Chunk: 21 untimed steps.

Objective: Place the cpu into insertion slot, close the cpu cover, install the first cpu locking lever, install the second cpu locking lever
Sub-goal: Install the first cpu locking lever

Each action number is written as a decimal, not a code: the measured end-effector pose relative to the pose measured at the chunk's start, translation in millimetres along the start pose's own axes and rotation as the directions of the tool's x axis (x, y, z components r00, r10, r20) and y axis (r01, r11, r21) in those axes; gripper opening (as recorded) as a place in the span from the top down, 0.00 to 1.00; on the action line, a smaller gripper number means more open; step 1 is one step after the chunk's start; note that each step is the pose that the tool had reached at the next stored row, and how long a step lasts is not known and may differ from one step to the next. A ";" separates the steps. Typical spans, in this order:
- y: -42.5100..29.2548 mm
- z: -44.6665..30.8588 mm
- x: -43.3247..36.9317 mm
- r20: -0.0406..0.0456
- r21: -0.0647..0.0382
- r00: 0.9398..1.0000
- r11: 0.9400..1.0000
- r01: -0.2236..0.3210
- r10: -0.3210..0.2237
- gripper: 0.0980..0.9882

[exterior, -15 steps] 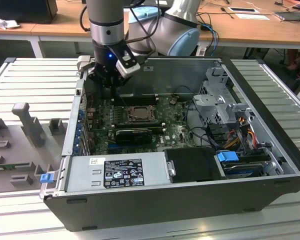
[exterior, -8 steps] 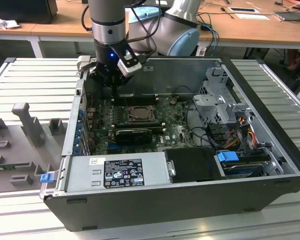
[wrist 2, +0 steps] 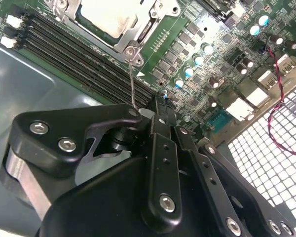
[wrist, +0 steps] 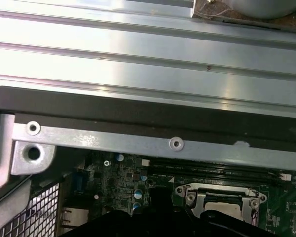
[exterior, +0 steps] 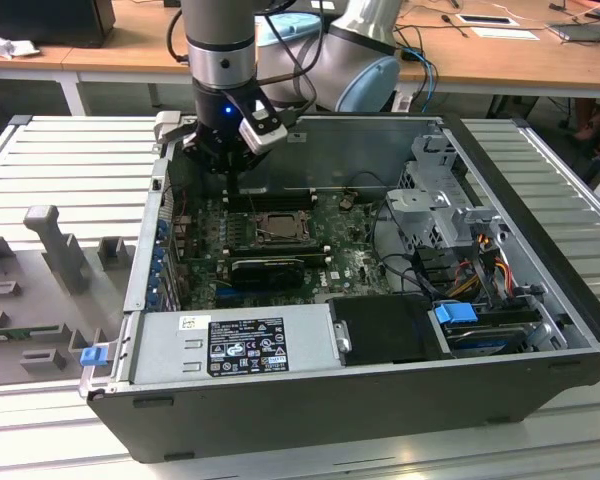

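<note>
Exterior view first: I see the open computer case [exterior: 380, 400] lying on the slatted desk [exterior: 70, 160], with the arm reaching down at its far side. The claw [exterior: 227, 170] hangs over the motherboard, just past the insertion slot [exterior: 270, 228]. From here the slot is small and dark, and I cannot make out the cpu or the claw's tips. The grey power supply [exterior: 230, 345] sits along the near wall.

In the second wrist view the cpu [wrist 2: 106, 17] lies flat in the slot, pale under the window of the cpu cover [wrist 2: 145, 27], which is down over it. Both are cut off by the picture's edge. A thin wire locking lever [wrist 2: 132, 79] runs from the cover's corner across the memory slots [wrist 2: 74, 54] to the claw [wrist 2: 145, 109]. As far as I can see, its tips are drawn together and pinch the wire's free end.

In the first wrist view the case rim [wrist: 138, 143] crosses the picture. Beyond it I catch part of the cpu cover [wrist: 192, 197] and the cpu [wrist: 222, 199], partly hidden by a dark shape in front.
</note>
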<state>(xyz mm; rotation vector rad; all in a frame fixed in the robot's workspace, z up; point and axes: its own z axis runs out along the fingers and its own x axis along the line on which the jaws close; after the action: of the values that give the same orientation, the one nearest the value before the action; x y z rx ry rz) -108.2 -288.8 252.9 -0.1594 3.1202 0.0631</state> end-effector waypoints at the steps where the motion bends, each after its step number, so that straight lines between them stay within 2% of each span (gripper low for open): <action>1: 0.0 0.0 -0.3 0.000 0.000 1.000 1.000 0.000 0.000 0.99; 16: -1.5 0.8 -14.6 0.000 0.000 1.000 1.000 0.000 0.000 0.99; 21: -3.0 1.3 -29.0 0.000 0.000 1.000 1.000 0.000 0.000 0.99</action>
<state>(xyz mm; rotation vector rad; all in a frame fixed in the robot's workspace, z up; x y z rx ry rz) -79.0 -288.8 252.0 -0.1589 3.1202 0.0624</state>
